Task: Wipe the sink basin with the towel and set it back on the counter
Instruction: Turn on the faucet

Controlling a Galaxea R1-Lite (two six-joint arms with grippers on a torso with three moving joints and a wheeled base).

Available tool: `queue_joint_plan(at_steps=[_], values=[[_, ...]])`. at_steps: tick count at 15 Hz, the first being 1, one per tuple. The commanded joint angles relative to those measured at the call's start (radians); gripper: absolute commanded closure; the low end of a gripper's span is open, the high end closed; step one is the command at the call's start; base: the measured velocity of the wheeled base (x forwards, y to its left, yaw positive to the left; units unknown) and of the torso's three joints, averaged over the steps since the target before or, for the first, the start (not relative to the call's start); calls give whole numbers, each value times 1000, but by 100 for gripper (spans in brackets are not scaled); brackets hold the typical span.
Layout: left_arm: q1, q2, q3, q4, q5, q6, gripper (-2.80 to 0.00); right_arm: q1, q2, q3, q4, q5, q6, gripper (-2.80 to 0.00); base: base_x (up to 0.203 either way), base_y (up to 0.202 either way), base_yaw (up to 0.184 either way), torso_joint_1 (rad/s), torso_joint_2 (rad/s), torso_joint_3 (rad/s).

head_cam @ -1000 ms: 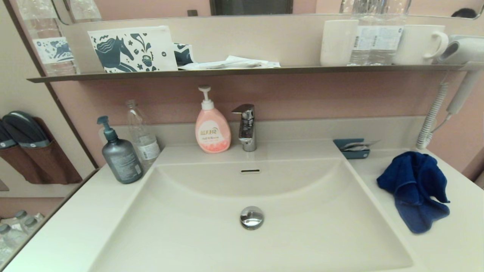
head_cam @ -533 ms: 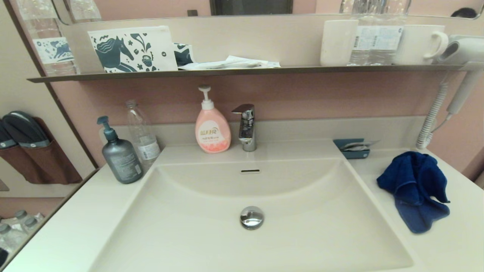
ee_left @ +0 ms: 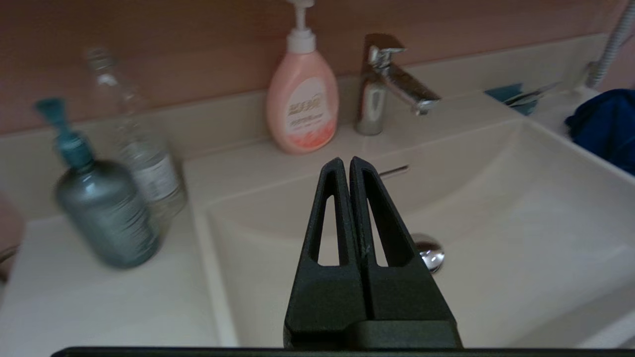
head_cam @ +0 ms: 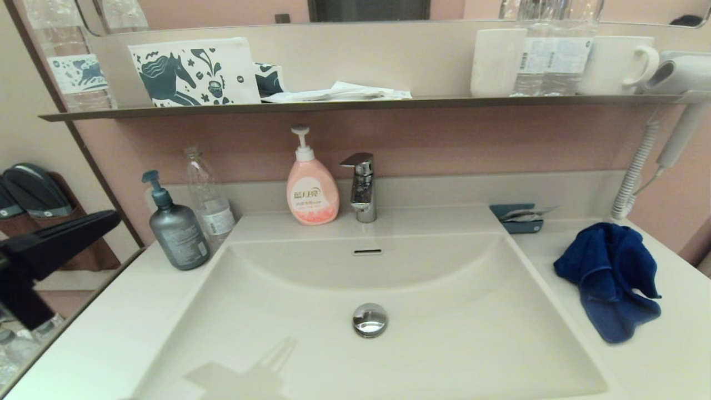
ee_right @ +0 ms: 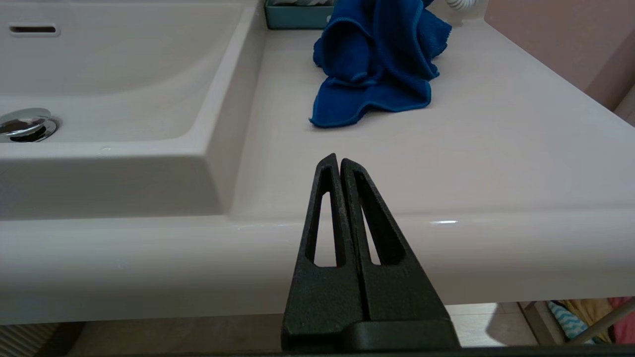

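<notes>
The rumpled royal-blue towel (head_cam: pixel 608 278) lies on the counter (head_cam: pixel 666 355) to the right of the sink basin (head_cam: pixel 444 344); the same towel (ee_right: pixel 379 64) shows in the right wrist view. The basin has a chrome drain plug (head_cam: pixel 370 319) and a slot overflow (head_cam: pixel 367 251). My left gripper (head_cam: pixel 108 219) reaches in from the left edge, above the counter's left side, its black fingers (ee_left: pixel 347 166) shut on nothing. My right gripper (ee_right: pixel 337 161) is outside the head view, shut and empty, low in front of the counter's front edge, well short of the towel.
A grey pump bottle (head_cam: pixel 176 228), a clear bottle (head_cam: pixel 208 194), a pink soap dispenser (head_cam: pixel 311 186) and the chrome tap (head_cam: pixel 362 186) line the back. A teal tray (head_cam: pixel 519 219) sits behind the towel. A wall shelf (head_cam: pixel 355 103) carries cups and bottles.
My left gripper has come into the head view from the left edge, and its shadow now falls on the basin's near slope. The towel has not moved.
</notes>
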Motion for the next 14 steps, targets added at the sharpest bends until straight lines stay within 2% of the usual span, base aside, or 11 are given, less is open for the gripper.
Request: queue_joint_plan(at_steps=[1, 3, 4, 6, 7, 9, 10, 12, 14], values=[[-173, 173, -61, -30, 71, -35, 0, 0, 0, 0, 0, 1, -1, 0, 0, 0, 0, 0, 0, 0], [-337, 253, -114, -42, 180, -93, 0, 1, 0, 0, 0, 1, -1, 0, 0, 0, 0, 0, 0, 0], [-387, 312, -142, -60, 226, -113, 0, 0, 0, 0, 0, 1, -1, 0, 0, 0, 0, 0, 0, 0], [-421, 423, -180, -149, 260, -125, 0, 0, 0, 0, 0, 1, -1, 0, 0, 0, 0, 0, 0, 0], [-428, 477, -201, -194, 267, -126, 0, 23, 0, 0, 0, 1, -1, 0, 0, 0, 0, 0, 0, 0], [-438, 585, -264, -239, 273, -125, 0, 128, 0, 0, 0, 1, -1, 0, 0, 0, 0, 0, 0, 0], [-446, 632, -301, -249, 275, -120, 0, 131, 0, 0, 0, 1, -1, 0, 0, 0, 0, 0, 0, 0], [-454, 704, -347, -260, 278, -62, 0, 30, 0, 0, 0, 1, -1, 0, 0, 0, 0, 0, 0, 0], [-454, 758, -393, -267, 288, -43, 0, 0, 0, 0, 0, 1, -1, 0, 0, 0, 0, 0, 0, 0]])
